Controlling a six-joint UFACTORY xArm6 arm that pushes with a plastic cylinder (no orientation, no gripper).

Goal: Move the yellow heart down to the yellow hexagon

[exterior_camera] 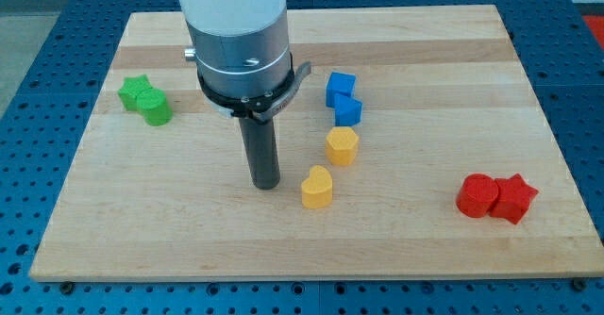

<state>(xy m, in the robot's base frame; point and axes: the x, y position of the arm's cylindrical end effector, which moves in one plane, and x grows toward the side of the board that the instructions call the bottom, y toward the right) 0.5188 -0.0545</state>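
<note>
My tip (265, 185) rests on the wooden board (425, 60), left of the board's middle. A yellow block that looks like the heart (317, 187) lies just to the right of the tip, a small gap apart. A faceted yellow block that looks like the hexagon (342, 146) sits up and to the right of it, close but not touching. The arm's wide body hides the board above the tip.
Two blue blocks (341, 87) (348, 110) sit touching, directly above the yellow hexagon. A green star (135, 91) and a green cylinder (156, 107) are at the upper left. A red cylinder (477, 195) and a red star (514, 198) are at the lower right.
</note>
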